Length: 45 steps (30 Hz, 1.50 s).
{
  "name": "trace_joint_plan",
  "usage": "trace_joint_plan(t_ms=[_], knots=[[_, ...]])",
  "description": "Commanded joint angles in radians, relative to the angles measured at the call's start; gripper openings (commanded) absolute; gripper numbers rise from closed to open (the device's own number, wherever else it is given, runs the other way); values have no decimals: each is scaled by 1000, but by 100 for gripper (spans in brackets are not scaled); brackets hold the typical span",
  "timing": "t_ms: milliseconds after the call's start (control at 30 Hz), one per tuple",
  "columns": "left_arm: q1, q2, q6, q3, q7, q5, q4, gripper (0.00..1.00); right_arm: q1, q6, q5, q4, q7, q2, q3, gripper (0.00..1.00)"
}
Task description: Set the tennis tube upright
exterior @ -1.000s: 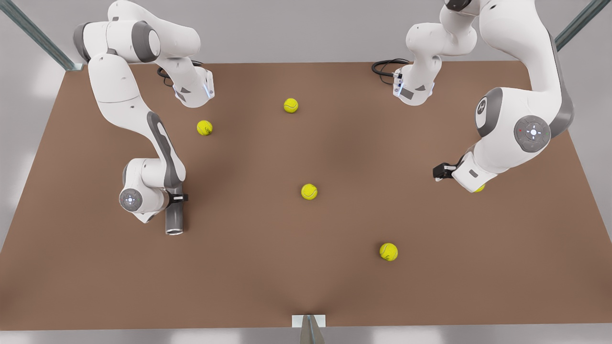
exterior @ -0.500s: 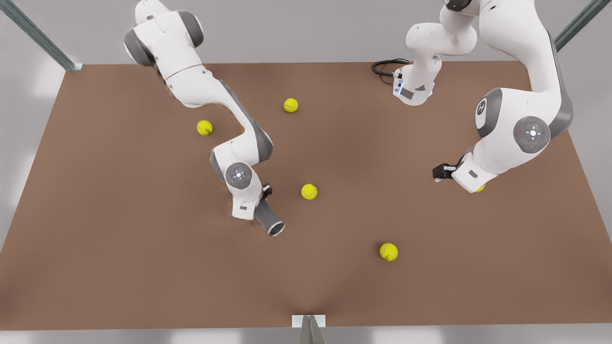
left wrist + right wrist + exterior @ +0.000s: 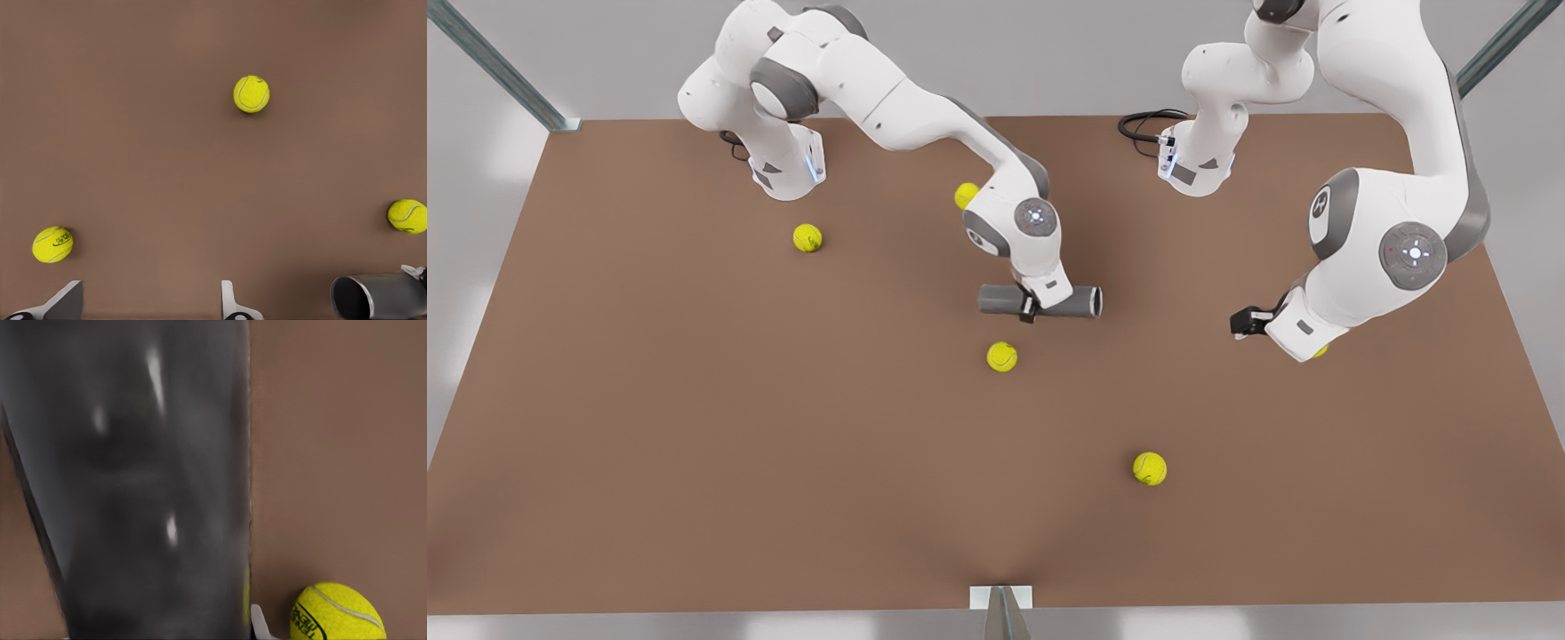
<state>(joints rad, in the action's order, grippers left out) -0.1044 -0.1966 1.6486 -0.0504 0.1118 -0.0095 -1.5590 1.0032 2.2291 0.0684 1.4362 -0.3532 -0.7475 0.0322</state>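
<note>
You see one tennis tube (image 3: 1080, 302) lying level in your right gripper's (image 3: 1030, 308) closed jaws, five tennis balls (image 3: 1002, 356) scattered — left gripper (image 3: 1240, 322) waits open.

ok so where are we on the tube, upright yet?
Not yet. Done: the right gripper is shut on the tennis tube near its middle. In hand: the tube is held sideways near the middle of the table. Left: tip it onto one end and release. The left gripper waits open at the front view's right.
</note>
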Motion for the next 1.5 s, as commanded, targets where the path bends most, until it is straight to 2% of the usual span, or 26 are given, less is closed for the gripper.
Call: trace_joint_plan(t_ms=[0, 33, 67, 267, 300, 367, 400, 433, 467, 500, 533, 600, 667, 700, 733, 800, 833, 933, 967, 1000, 1067, 1133, 1200, 1467], knots=[[0, -1, 8, 0, 2, 0, 0, 100, 8, 69, 44, 1, -138, -23, -1, 76], [2, -1, 10, 0, 2, 2, 0, 100, 9, 70, 44, 1, -138, -30, -1, 78], [2, -3, 10, 0, 2, 2, 0, 100, 9, 70, 44, 0, -138, -35, -1, 88], [2, -9, 16, 0, 3, 0, 0, 100, 6, 54, 86, 1, -144, -13, -1, 100], [2, -9, 16, 0, 5, 0, 0, 100, -11, -73, 140, 10, -89, 105, -1, 100], [2, -11, 16, 0, 5, -3, 0, 100, -141, -435, 212, -3, 339, 333, 0, 100], [2, -15, 16, 0, 5, -4, 0, 100, -222, -643, 189, -74, 534, 373, 15, 100], [8, -36, 1, 3, -7, -113, 0, 100, -259, -839, 165, -221, 625, 369, 87, 100], [32, -83, -96, 7, -84, -231, 0, 100, -281, -885, 140, -263, 651, 366, 144, 100], [72, -147, -167, 7, -291, -239, 0, 100, -328, -931, 140, -264, 746, 366, 186, 100], [120, -219, -194, 7, -478, -247, 0, 100, -396, -951, 139, -266, 845, 367, 193, 100], [115, -261, -184, 9, -556, -247, -41, 100, -636, -915, 149, -289, 777, 366, 199, 100], [97, -219, -73, 7, -567, -355, -246, 100, -765, -852, 125, -303, 568, 358, 201, 100], [92, -185, 57, -3, -573, -402, -361, 100, -761, -852, 24, -301, 508, 359, 195, 100], [91, -193, 141, -42, -630, -498, -397, 100, -733, -858, -13, -297, 491, 359, 190, 100], [74, -225, 203, -43, -664, -630, -398, 100, -726, -850, -9, -301, 488, 359, 187, 100], [64, -219, 281, -45, -664, -696, -453, 100, -723, -848, -15, -301, 488, 359, 187, 100], [64, -207, 396, -46, -692, -736, -509, 100, -735, -859, -15, -301, 491, 364, 192, 100], [64, -189, 453, -48, -721, -738, -546, 100, -738, -867, -25, -295, 503, 370, 196, 100], [66, -167, 491, -48, -747, -785, -589, 100, -712, -916, -145, -289, 493, 366, 180, 100], [71, -112, 571, -48, -857, -898, -702, 100, -698, -922, -137, -292, 490, 369, 175, 100], [68, -93, 593, -49, -943, -1046, -788, 100, -699, -917, -144, -295, 491, 369, 175, 100], [66, -95, 591, -92, -943, -1086, -822, 100, -698, -919, -147, -295, 494, 367, 175, 100], [66, -129, 536, -146, -971, -1097, -837, 100, -699, -919, -147, -295, 494, 367, 178, 100]])
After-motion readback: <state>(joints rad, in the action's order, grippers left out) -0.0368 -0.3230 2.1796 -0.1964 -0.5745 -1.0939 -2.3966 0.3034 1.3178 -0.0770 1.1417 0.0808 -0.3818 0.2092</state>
